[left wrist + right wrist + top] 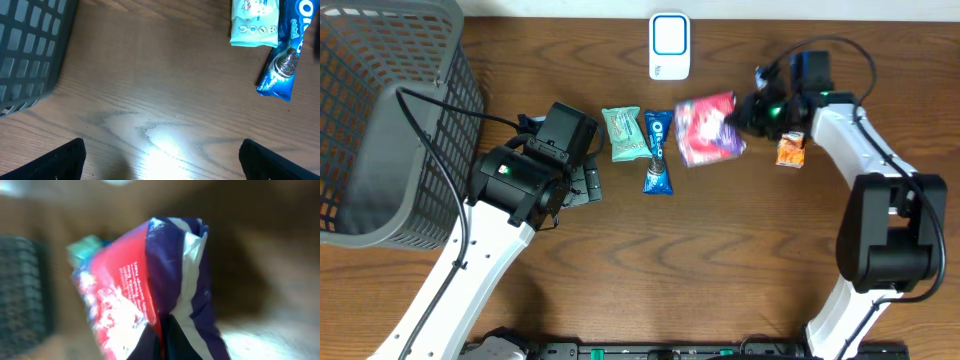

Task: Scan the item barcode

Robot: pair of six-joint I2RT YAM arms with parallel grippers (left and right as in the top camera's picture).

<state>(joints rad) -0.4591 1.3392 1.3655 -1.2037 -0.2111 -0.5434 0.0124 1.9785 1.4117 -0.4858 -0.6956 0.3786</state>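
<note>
One bag [705, 130] is clamped in your right gripper [736, 120], left gripper [161, 159] wide open — next, present it to the far scanner [669, 45].

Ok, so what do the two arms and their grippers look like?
Both the left arm and right arm have white links joined by bulky black joint housings, each showing a small green light. Thin black cables loop along them. The left gripper and right gripper are black.
</note>
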